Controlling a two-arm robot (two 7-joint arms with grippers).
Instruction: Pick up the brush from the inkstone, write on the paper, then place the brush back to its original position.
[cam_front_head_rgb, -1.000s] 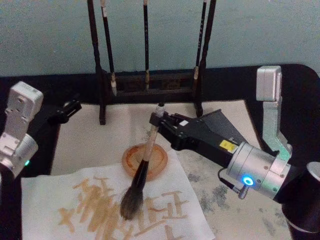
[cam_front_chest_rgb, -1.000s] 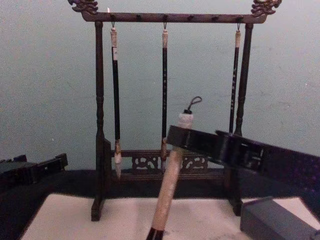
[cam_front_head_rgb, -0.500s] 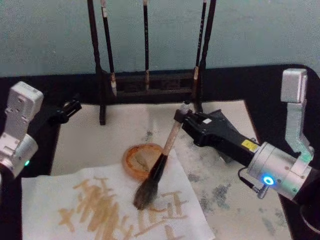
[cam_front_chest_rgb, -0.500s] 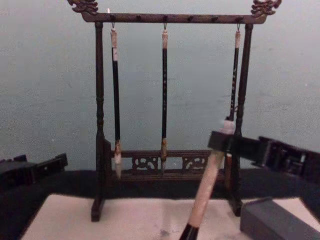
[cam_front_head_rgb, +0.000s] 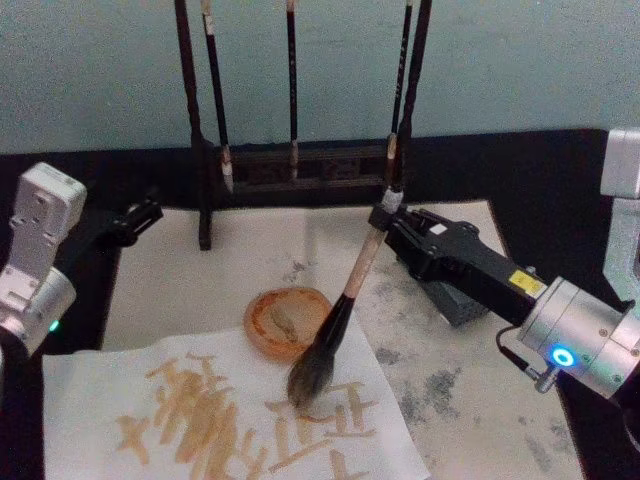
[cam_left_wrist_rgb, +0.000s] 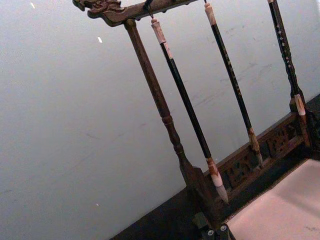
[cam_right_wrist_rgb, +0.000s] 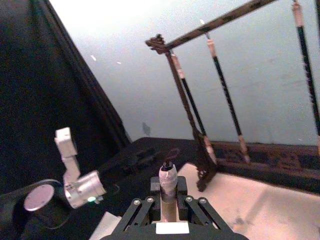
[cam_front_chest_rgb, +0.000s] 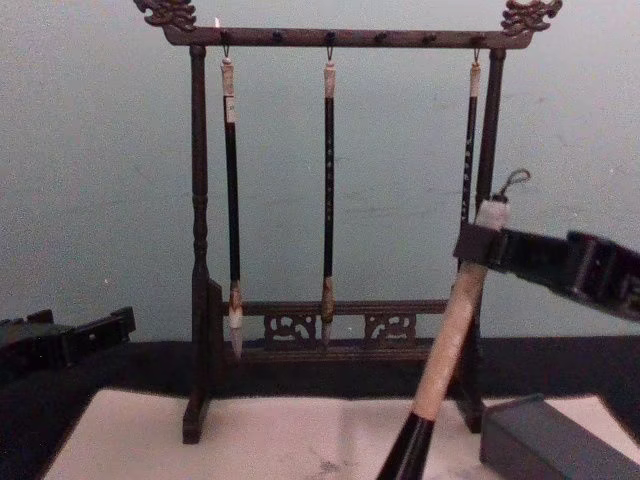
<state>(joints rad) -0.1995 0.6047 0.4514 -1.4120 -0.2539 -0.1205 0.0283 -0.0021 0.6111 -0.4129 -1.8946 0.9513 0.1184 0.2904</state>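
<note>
Nearest the robot, well in front of the rack (cam_front_head_rgb: 300, 165), lies a white sheet (cam_front_head_rgb: 90, 400) covered with ochre strokes. The bushy dark tip of the brush (cam_front_head_rgb: 352, 290) is at this sheet's far right part; whether the hairs touch it I cannot tell. The brush leans, its tip toward the robot and its pale handle rising toward the rack's right post. Just left of its black lower section sits a round orange dish (cam_front_head_rgb: 285, 322), on the white sheet's far edge.

The right pincer (cam_front_head_rgb: 385, 222) is closed on the top of the brush handle, just below the small loop cord, a little in front of the rack's right post. Beneath that arm, in front of and to the right of the same post, rests a dark grey block, partly hidden in the head view.

The paper (cam_front_head_rgb: 200, 270) spreads under all of this, reaching back to the rack's feet.

The left pincer (cam_front_head_rgb: 140, 215) hangs idle off the rack's left post, above the dark surface (cam_front_head_rgb: 560, 190), open.

Three slim brushes (cam_front_chest_rgb: 328, 180) hang from the rack's top bar.
</note>
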